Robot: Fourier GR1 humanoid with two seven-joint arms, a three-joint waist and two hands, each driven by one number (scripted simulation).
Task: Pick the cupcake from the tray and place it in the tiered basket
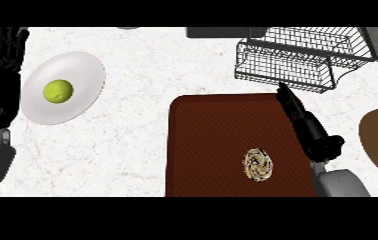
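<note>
Right hand [308, 128], fingers straight, hangs over the tray [210, 139]; the cupcake [258, 164] lies to its left, untouched.

Wide bare counter [148, 54] between plate [81, 66] and tray [210, 134], and a bare strip from the tray's far edge to the basket [295, 64]. Right hand [314, 134] lies along the tray's right edge, straight fingers [288, 99] just short of the basket's front wires. Cupcake [258, 164] stands clear, left of it.
</note>
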